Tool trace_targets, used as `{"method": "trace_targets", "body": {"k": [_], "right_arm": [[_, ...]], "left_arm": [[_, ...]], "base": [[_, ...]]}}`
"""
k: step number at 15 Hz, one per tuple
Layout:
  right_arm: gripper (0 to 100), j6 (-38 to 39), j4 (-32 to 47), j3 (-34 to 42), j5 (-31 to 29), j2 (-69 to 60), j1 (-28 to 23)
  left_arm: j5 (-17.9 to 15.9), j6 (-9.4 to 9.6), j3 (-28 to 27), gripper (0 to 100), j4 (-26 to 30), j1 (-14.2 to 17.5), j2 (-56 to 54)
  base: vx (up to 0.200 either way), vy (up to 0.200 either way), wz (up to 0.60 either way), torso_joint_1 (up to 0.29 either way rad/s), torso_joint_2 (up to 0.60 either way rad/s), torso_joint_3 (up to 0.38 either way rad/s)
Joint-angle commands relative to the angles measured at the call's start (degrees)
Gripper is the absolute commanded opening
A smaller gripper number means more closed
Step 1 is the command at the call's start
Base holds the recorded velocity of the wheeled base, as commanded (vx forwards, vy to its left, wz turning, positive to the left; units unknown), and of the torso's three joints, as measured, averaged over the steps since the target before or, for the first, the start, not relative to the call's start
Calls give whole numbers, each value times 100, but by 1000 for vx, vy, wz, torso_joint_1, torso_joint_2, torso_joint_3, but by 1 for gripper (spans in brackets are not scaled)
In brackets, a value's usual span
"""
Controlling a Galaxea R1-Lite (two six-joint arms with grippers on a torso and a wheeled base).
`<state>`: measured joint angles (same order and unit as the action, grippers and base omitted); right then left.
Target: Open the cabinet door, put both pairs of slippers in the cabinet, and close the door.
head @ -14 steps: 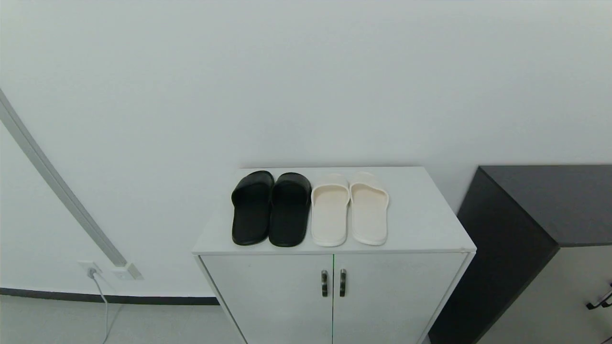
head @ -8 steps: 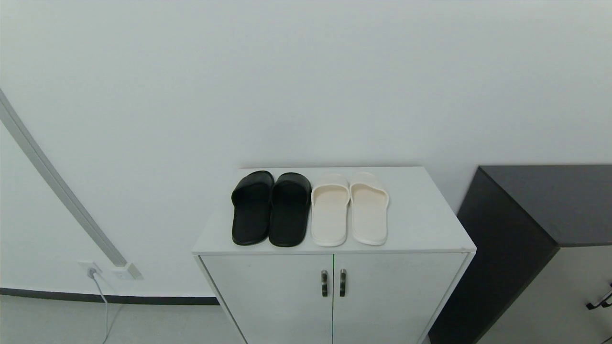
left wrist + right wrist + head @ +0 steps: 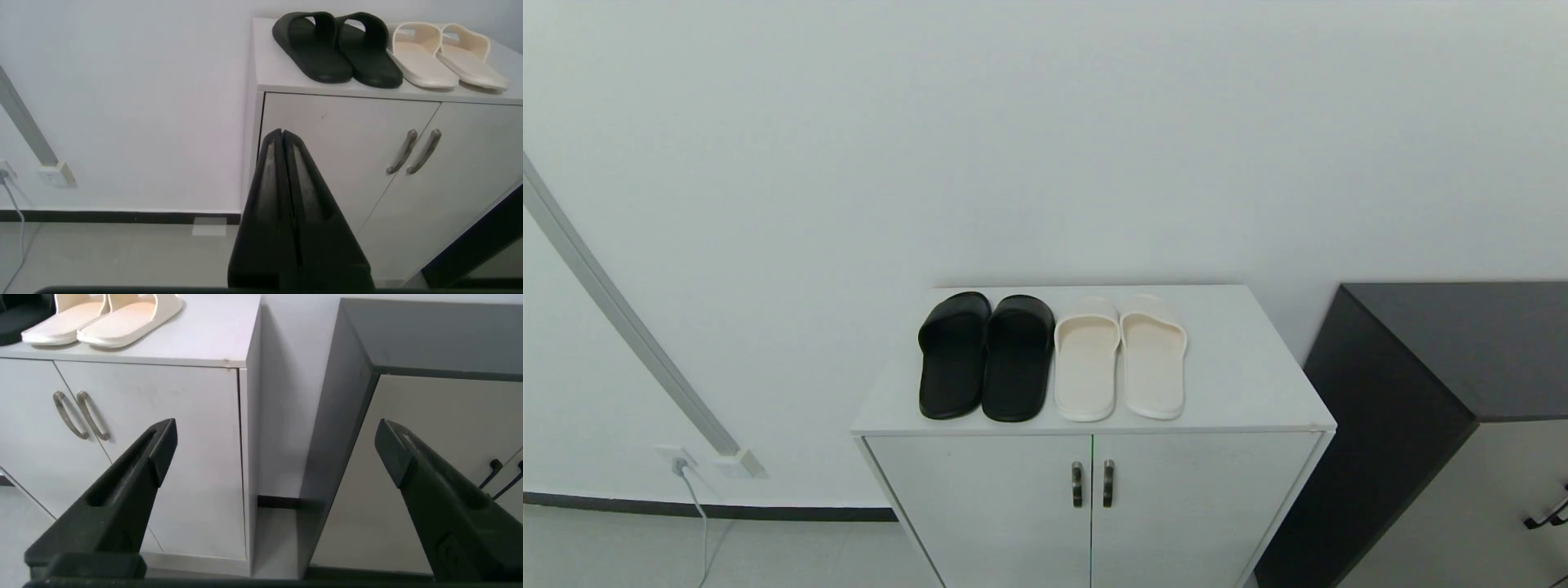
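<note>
On top of the white cabinet (image 3: 1241, 367), black slippers (image 3: 1017, 359) and cream slippers (image 3: 1086, 363) sit side by side; both doors are shut. Left end effector (image 3: 283, 139) is closed, empty; right end effector (image 3: 276, 441) is spread wide, empty. Judgement: straddle right handle (image 3: 1107, 483) squarely, clamp firmly, pull along the hinge arc.

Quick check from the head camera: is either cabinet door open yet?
No, both cabinet doors sit shut and flush, with their handles side by side at the middle seam.
</note>
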<state>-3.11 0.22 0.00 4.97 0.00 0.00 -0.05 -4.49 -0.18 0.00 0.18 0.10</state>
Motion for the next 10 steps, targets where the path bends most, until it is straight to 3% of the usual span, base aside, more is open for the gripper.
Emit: {"method": "trace_targets", "body": {"k": [1,2,3,4,7,10], "right_arm": [[100,3,-13,0,4,0,0],[100,-137,-83,-35,-23,9,0],[100,-76,-268,-642,-49,185,0],[100,460,31,-1749,-76,993,79],[100,47,488,-1740,434,2461,185],[100,82,-435,-1670,654,4166,255]], "left_arm": [[-4,-8,1,0,0,-1,-1],[5,0,1,0,0,-1,-1],[-4,0,1,0,0,-1,-1],[-4,0,1,0,0,-1,-1],[-4,0,9,0,0,-1,-1],[-4,0,1,0,0,-1,-1]], "base": [[0,0,0,0,0,0],[0,0,0,0,0,0],[0,0,0,0,0,0],[0,0,0,0,0,0],[0,0,0,0,0,0],[0,0,0,0,0,0]]}}
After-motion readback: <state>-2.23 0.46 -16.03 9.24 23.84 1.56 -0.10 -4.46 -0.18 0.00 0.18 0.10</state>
